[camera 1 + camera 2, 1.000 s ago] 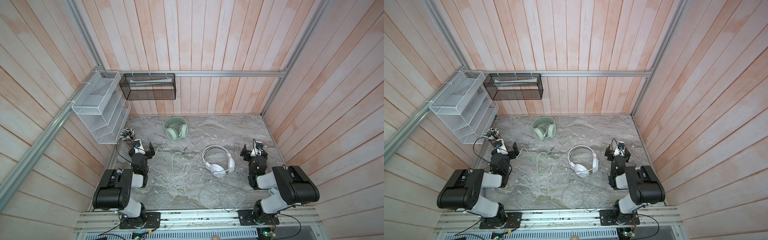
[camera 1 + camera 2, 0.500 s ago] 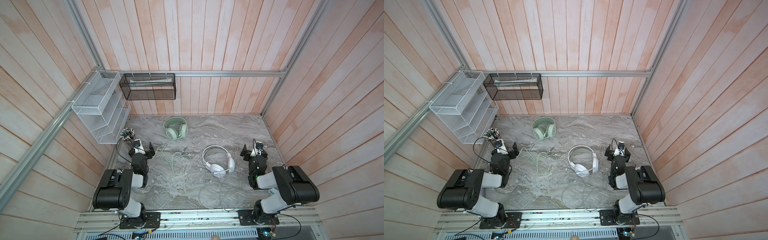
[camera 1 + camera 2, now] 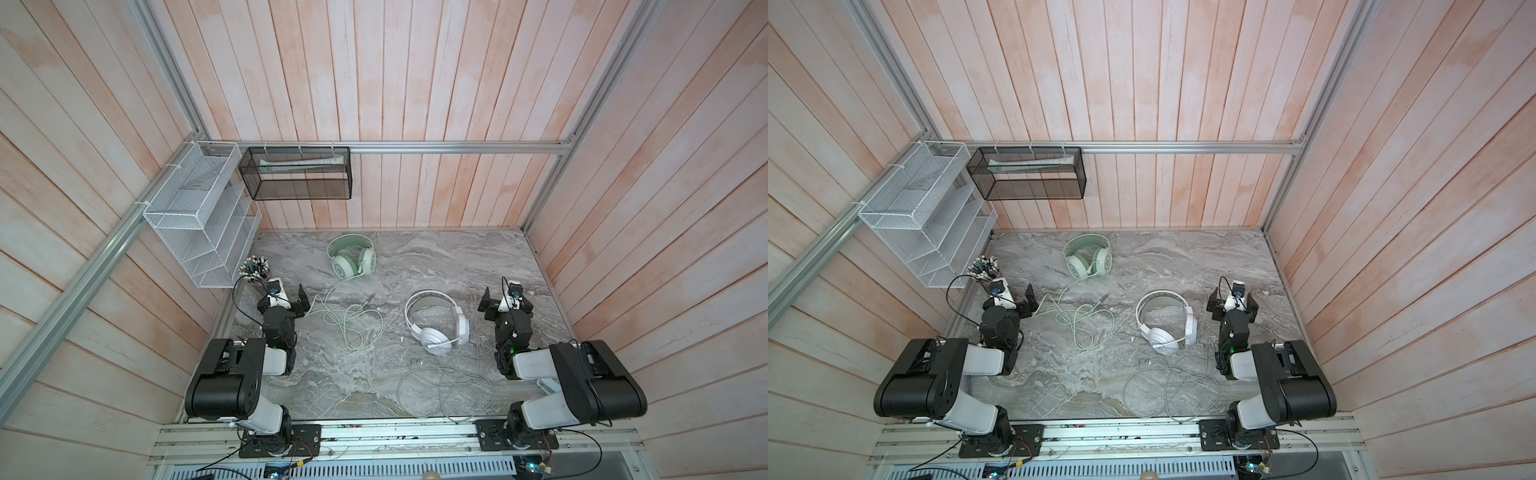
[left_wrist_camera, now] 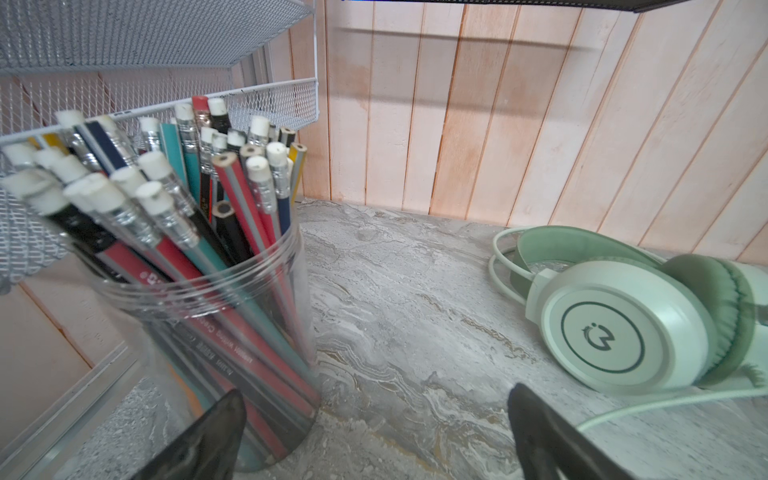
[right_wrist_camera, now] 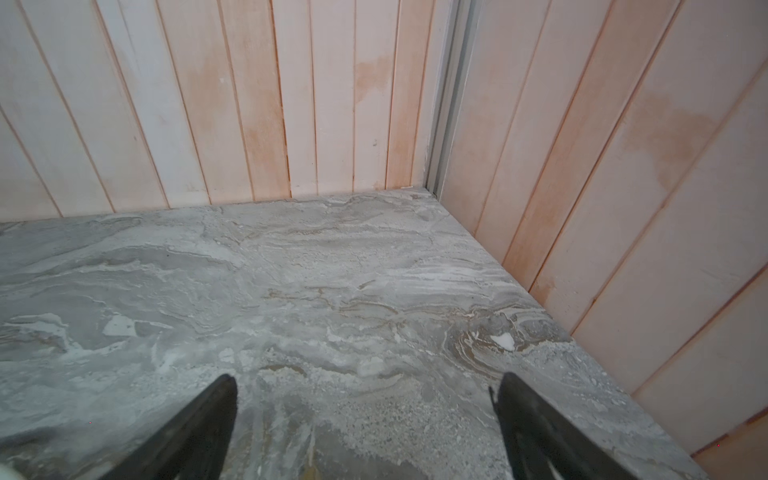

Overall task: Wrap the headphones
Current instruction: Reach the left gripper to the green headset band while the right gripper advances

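Observation:
The mint green headphones (image 3: 351,259) (image 3: 1088,259) lie near the back of the marble table, their pale green cable (image 3: 353,320) looping forward in loose coils. The white headphones (image 3: 436,326) (image 3: 1167,326) lie at centre right, with a grey cable (image 3: 449,382) tangled toward the front edge. My left gripper (image 3: 286,293) (image 4: 376,399) hovers open at the left, between a pencil cup and the green earcup (image 4: 623,324), holding nothing. At the right, my right gripper (image 3: 507,299) (image 5: 365,386) is open and empty over bare marble, facing the back right corner.
A clear cup of pencils (image 3: 253,268) (image 4: 187,249) stands close beside the left gripper. A white mesh rack (image 3: 199,224) hangs on the left wall and a black mesh basket (image 3: 299,178) on the back wall. Wooden walls enclose three sides.

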`<state>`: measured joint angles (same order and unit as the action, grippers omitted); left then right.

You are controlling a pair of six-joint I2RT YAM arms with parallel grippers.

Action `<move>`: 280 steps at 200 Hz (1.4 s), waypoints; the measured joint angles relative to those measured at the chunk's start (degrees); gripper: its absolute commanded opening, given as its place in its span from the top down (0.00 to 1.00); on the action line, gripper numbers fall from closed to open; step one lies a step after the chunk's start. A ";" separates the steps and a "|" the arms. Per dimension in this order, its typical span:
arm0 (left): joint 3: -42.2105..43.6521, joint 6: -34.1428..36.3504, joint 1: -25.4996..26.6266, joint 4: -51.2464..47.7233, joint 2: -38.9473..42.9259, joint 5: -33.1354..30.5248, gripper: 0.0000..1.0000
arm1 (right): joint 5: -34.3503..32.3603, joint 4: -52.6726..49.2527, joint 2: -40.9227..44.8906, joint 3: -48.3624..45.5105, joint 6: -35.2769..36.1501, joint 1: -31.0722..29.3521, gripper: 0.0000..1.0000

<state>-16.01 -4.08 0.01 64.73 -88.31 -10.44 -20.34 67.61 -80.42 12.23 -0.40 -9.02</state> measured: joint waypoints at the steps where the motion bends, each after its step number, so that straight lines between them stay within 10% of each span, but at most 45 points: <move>1: 0.00 0.02 0.00 0.00 0.00 -0.02 0.01 | -0.07 -0.20 0.37 0.04 0.07 -0.15 0.02; 74: -1.09 -0.98 0.00 -10.75 10.25 -1.20 0.01 | 0.39 -24.28 34.84 11.41 -18.12 -2.58 0.00; 168: -18.80 -33.88 1.55 -55.04 37.79 1.09 0.01 | 11.41 -56.08 26.34 29.77 -29.86 -2.58 0.01; 280: -61.66 -21.68 2.34 -79.91 -5.88 10.49 0.01 | 21.77 -66.64 24.70 25.20 -29.75 -8.50 0.01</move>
<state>-77.67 -25.76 2.35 -15.18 -94.19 0.05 1.43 0.97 -55.72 37.43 -30.15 -17.52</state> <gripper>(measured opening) 0.986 0.992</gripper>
